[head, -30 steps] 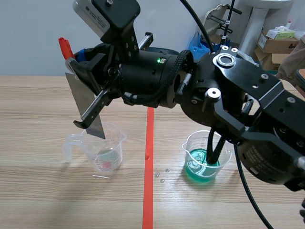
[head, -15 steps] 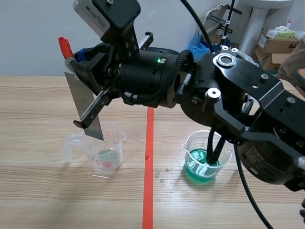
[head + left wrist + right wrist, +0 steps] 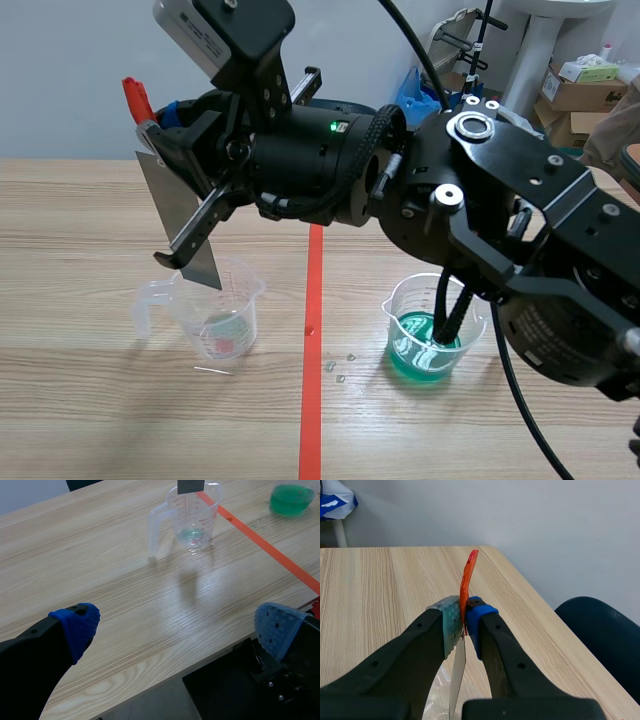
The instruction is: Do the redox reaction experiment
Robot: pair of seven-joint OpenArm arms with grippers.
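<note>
We see the right gripper [image 3: 463,617] clamped tight on a thin grey metal sheet [image 3: 182,218] with an orange-red tip [image 3: 468,575]. The sheet hangs upright, its lower edge at the mouth of the clear handled measuring cup [image 3: 215,318], left of the tape line [image 3: 312,400]. That cup holds a thin greenish film and has red graduations we can't read; the beaker [image 3: 430,325] right of the line holds green liquid. The left gripper [image 3: 180,625] is spread wide, holding nothing, over the table [image 3: 100,580] edge.

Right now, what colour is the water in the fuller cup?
Green. The water in that cup shows best in the scene view.
</note>
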